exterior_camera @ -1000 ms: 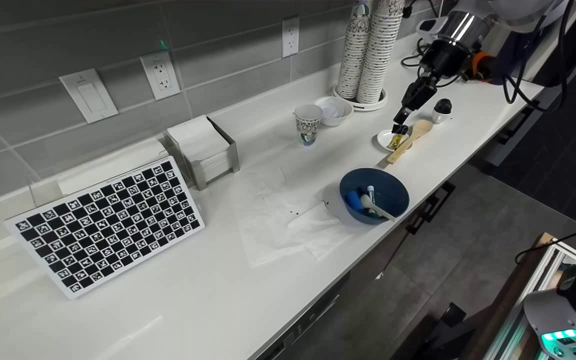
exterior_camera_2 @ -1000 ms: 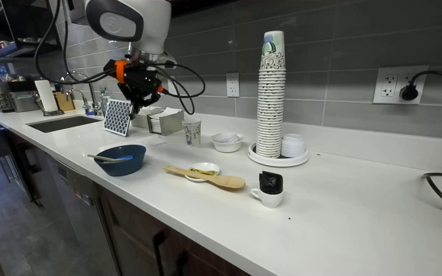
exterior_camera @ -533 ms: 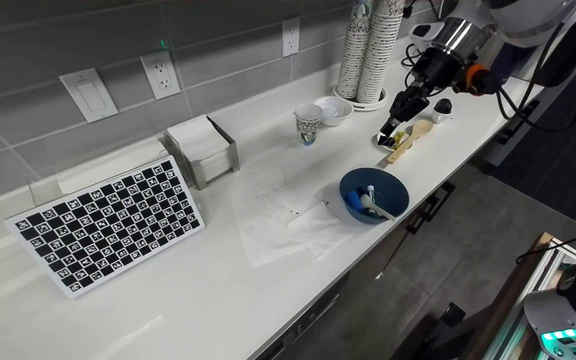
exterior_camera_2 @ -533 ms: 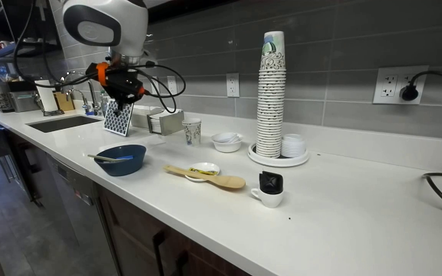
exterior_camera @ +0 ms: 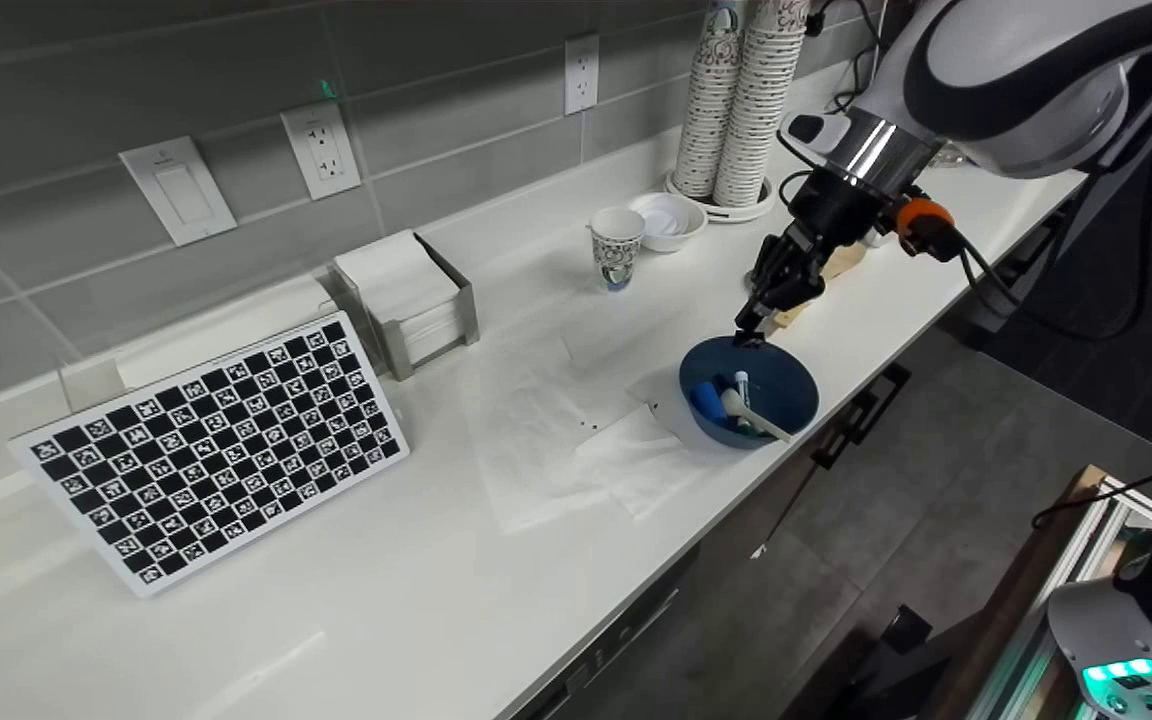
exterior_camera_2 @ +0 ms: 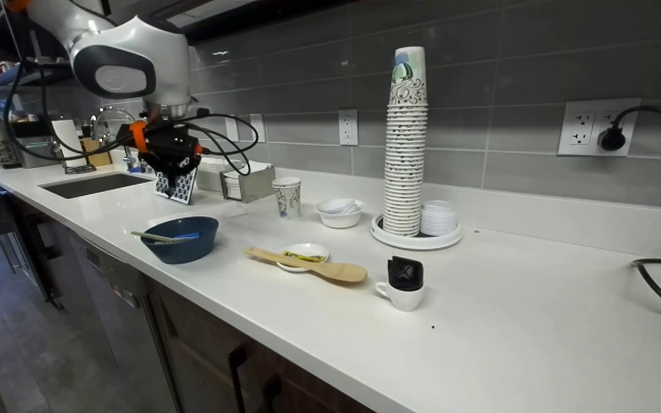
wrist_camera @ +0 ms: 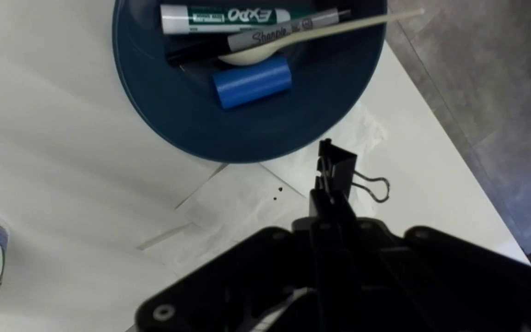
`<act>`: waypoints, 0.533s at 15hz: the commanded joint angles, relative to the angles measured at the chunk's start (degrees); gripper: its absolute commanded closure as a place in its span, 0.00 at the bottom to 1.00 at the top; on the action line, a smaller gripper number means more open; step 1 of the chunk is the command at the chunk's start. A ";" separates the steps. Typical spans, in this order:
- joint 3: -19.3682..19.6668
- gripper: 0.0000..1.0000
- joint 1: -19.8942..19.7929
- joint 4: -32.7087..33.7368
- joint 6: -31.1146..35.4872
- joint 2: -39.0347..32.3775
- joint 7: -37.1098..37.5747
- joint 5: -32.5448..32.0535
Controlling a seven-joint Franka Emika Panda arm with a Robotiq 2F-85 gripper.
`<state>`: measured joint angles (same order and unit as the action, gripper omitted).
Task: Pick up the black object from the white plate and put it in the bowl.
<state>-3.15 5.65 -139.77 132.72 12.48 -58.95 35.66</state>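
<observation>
The black object is a black binder clip point(wrist_camera: 345, 168) with a wire loop. My gripper point(wrist_camera: 332, 200) is shut on it, with the clip at its fingertips. In an exterior view the gripper point(exterior_camera: 751, 322) and clip point(exterior_camera: 748, 340) are above the far rim of the blue bowl point(exterior_camera: 791, 390). The bowl also shows in the wrist view point(wrist_camera: 247, 138); the clip appears beside its rim there. The bowl holds a green marker point(wrist_camera: 228, 19), a grey marker point(wrist_camera: 293, 27), a pale spoon point(wrist_camera: 249, 56) and a blue cylinder point(wrist_camera: 252, 83). The white plate point(exterior_camera_2: 314, 249) holds a yellow packet point(exterior_camera_2: 304, 256).
A wooden spoon point(exterior_camera_2: 336, 272) lies across the plate. A white cup point(exterior_camera_2: 404, 298) holding a black thing stands nearby. A paper cup point(exterior_camera: 616, 245), white bowl point(exterior_camera: 674, 222), stacked cups point(exterior_camera_2: 405, 172) and napkin holder point(exterior_camera: 436, 335) line the wall. Paper napkins point(exterior_camera: 626, 455) lie beside the bowl.
My gripper has carried the binder clip from above the white plate to the blue bowl's far rim. The bowl and other things have not moved.
</observation>
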 commanded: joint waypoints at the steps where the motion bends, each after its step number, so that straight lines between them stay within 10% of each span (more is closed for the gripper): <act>1: -0.23 0.99 1.52 -2.02 3.04 -1.07 -0.03 -4.81; 8: -0.04 0.99 3.05 -2.18 5.36 -4.33 0.46 -5.41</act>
<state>-3.28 7.62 -142.31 136.49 9.58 -58.93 30.57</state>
